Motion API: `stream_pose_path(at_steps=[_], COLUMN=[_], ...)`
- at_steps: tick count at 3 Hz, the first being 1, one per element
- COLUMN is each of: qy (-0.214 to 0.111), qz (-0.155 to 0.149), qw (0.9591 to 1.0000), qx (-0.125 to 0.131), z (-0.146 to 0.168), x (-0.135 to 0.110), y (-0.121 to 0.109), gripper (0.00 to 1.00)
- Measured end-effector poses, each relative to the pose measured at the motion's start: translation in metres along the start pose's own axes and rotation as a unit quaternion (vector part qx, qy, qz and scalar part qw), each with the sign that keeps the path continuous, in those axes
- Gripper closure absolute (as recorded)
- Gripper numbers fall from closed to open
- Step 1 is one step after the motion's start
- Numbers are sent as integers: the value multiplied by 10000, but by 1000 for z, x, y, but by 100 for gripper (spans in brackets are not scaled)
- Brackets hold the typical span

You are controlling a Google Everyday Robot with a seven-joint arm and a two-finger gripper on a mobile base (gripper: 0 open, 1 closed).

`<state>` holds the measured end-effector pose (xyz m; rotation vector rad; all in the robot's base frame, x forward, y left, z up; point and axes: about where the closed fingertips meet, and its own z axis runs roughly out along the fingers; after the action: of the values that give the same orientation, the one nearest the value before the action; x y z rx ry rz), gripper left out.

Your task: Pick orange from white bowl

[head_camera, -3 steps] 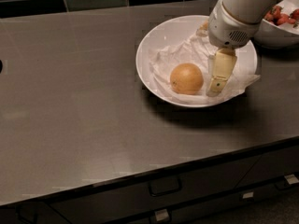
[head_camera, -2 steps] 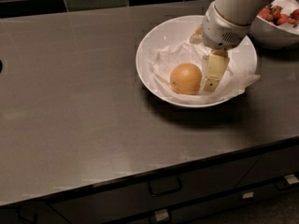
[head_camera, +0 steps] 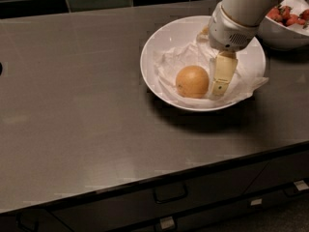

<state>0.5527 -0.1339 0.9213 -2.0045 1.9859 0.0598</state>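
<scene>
The orange [head_camera: 192,81] lies on crumpled white tissue inside the wide white bowl [head_camera: 159,42] at the right of the counter. My gripper [head_camera: 213,62] reaches down into the bowl from the upper right and is open. One cream finger [head_camera: 223,74] stands just right of the orange, very close to it. The other finger is mostly hidden behind the white wrist, near the bowl's far side. The gripper holds nothing.
A smaller white bowl [head_camera: 285,37] with red fruits stands behind the arm at the far right. The dark counter [head_camera: 77,105] stretches to the left. Its front edge runs above drawers [head_camera: 169,192]. Dark tiles line the back wall.
The gripper has shifted slightly left, bringing its visible finger closer to the orange. The orange and the bowl have not moved.
</scene>
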Motion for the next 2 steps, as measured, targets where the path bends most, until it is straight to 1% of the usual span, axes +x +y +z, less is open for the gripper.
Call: stream_pose_path(at_steps=[1,2], qy=[-38,-84], qz=[-72,-94], qw=[10000,9998], qx=[-43,-184], z=[6,17], x=[-2,0], y=[-6,-10], gripper=[0,19])
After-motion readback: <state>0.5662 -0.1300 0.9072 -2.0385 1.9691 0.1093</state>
